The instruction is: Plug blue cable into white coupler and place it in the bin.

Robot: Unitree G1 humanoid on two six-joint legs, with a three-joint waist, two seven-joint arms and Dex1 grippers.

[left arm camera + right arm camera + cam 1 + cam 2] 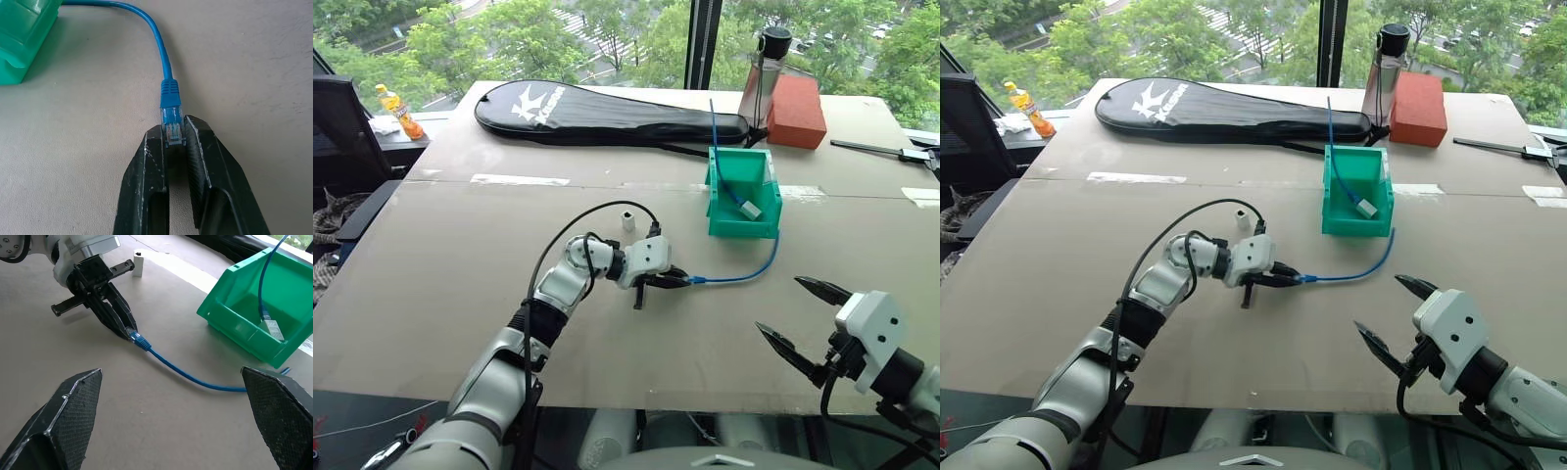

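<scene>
My left tool (674, 280) pinches the plug of the blue cable (744, 275) on the counter (460, 255), my right tool (791, 318) gapes empty, the coupler (628, 220) stands unplugged nearby, and the bin (743, 227) awaits both.

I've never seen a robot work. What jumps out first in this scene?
The left hand, mid-table, is pinching the clear plug of the blue cable, which curves away toward the teal bin behind it. The right hand hangs wide open nearer the table's front edge, and the tiny white coupler stands alone just beyond the left arm.
</scene>
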